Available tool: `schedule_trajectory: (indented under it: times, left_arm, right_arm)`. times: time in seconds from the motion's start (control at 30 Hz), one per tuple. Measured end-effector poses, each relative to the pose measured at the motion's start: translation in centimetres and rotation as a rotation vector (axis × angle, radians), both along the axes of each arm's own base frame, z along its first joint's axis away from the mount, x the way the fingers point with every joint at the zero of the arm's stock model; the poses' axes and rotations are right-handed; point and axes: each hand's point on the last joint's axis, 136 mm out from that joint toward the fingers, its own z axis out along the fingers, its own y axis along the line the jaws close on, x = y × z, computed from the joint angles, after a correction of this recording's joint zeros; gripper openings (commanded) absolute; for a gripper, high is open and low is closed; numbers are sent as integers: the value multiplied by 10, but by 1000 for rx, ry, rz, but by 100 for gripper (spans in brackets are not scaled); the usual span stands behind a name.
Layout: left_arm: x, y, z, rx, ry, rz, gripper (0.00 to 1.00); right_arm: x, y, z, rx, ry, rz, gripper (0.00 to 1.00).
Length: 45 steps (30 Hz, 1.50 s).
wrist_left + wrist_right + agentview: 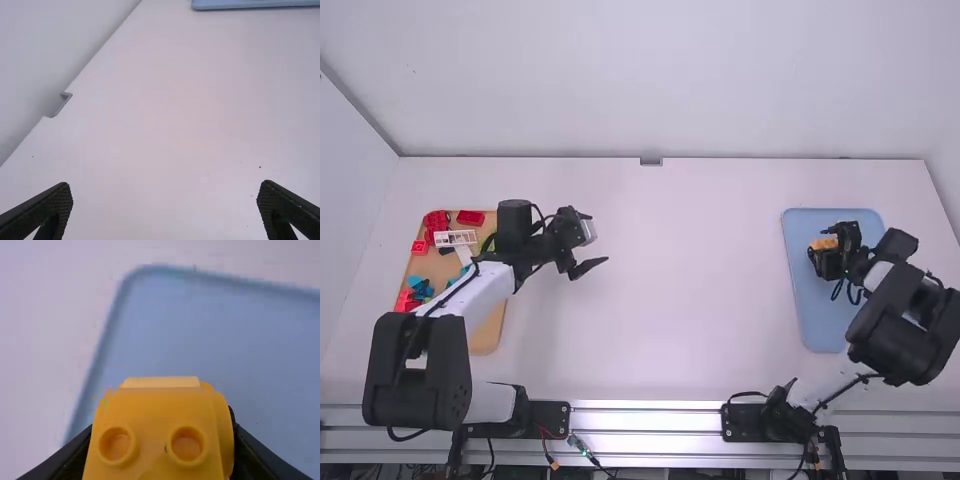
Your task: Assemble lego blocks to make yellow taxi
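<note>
Grippers, two: the left gripper point(596, 248), above the white table point(690, 300) just beside the tan tray, its two fingers spread wide, with bare space between them in its wrist view; the right gripper point(832, 256), over the blue tray point(820, 325), its two fingers clamped on opposite sides of a yellow-orange block assembly point(155, 415). Assembly, one: two round studs faced the wrist camera, a paler strip crossed the end away from it; whether it touched the tray could not be told. Trays, two: the blue one on the right side of the table, the tan tray point(485, 335) on the left, partly behind the left arm. Loose parts in the tan tray: one long red brick point(470, 218) near the far edge; one small red brick point(419, 247) near the outer edge; one white lattice piece point(455, 238); several teal pieces point(420, 287); further red pieces point(408, 299), their number uncertain. Metal fittings at the table's far edge, one: a small grey bracket point(651, 161).
</note>
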Motion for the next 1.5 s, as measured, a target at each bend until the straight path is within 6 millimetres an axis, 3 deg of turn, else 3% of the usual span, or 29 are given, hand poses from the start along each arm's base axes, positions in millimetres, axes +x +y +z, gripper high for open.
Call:
schedule_trajectory:
  times: [0.1,0.17,0.23,0.43,0.5,0.7,0.77,0.87,1.03,1.17,1.2,1.3,1.5]
  left_arm:
    - [0,0,0,-2,2,2,99]
    - [2,0,2,-12,6,11,99]
    - [3,0,3,-20,8,17,99]
    - [8,1,8,-52,23,53,99]
    - [14,5,9,-60,31,102,99]
    - [25,13,16,-73,95,287,99]
    - [25,11,34,-89,69,340,99]
    - [24,11,56,-109,31,391,99]
    - [18,13,102,-170,-17,513,99]
    - [6,16,125,-207,-49,553,99]
    - [6,16,125,-207,-49,553,99]
    - [-4,22,139,-238,-60,583,99]
    - [-16,26,143,-259,-32,606,99]
  right_arm:
    - [-5,-1,-16,30,34,-17,61]
    - [-6,1,-21,46,48,-23,92]
    - [-5,0,-21,42,43,-22,99]
    - [-12,2,-21,60,104,-76,99]
    - [-15,6,-10,48,129,-99,99]
    - [3,27,68,-40,56,-113,99]
    - [8,47,100,-63,10,-88,99]
    - [9,75,128,-80,-36,-35,99]
    - [2,131,161,-91,-92,85,99]
    - [-7,181,190,-100,-169,211,99]
    - [-7,181,190,-100,-169,211,99]
    - [-18,218,213,-103,-240,309,99]
    - [-30,254,225,-94,-281,409,99]
